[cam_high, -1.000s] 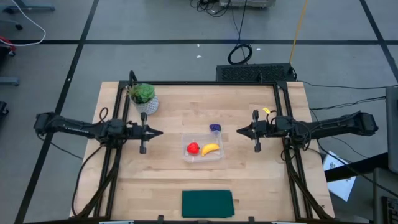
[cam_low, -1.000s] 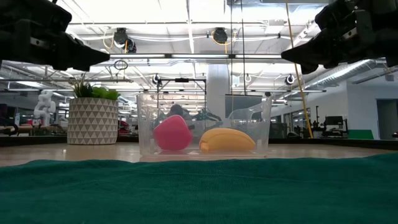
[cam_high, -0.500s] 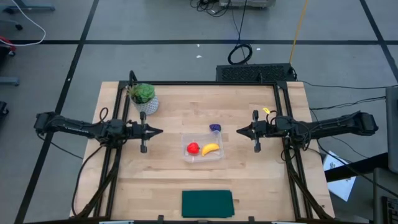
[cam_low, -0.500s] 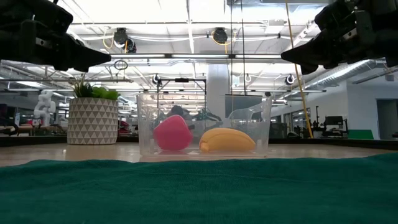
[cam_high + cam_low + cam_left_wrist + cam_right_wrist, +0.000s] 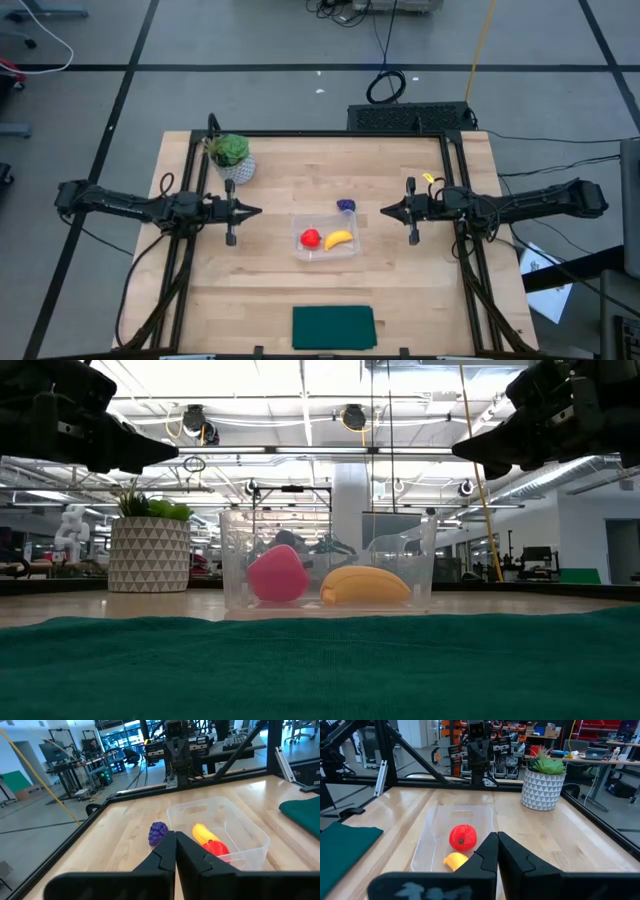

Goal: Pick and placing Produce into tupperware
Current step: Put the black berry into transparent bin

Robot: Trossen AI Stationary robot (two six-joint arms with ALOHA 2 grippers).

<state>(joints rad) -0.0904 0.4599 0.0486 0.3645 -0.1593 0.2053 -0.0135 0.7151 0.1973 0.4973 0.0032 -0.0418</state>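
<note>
No displacement of arms or objects is visible against the earlier frames; the low view hints at a very slight shift of the left arm, too small to confirm.

Room: an open workshop with a grey floor marked by dark lines, ceiling lights, racks and workstations beyond the bench.

Bench (image 5: 400,290): a light wooden top edged with a dark frame. A dark green cloth (image 5: 333,327) lies flat at the near edge, centred. A potted plant (image 5: 231,155), green leaves in a white patterned pot, stands at the far left corner.

Tupperware (image 5: 327,252): a clear rectangular container with rounded corners, standing near the centre of the bench, between the two grippers and slightly nearer the green cloth than either of them.

Produce:
- Banana (image 5: 339,239): curved, yellow, inside the container on the right arm's side.
- Red fruit (image 5: 311,238): round, inside the container just beside the banana, on the left arm's side.
- Purple piece (image 5: 346,206): dark, lumpy, on the bare wood just outside the container's far side.

Left gripper (image 5: 257,212): fingers pressed together, holding nothing, raised above the bench, well apart from the container. Right gripper (image 5: 385,211): fingers pressed together, holding nothing, raised, facing the left gripper across the container; the purple piece lies near it.
</note>
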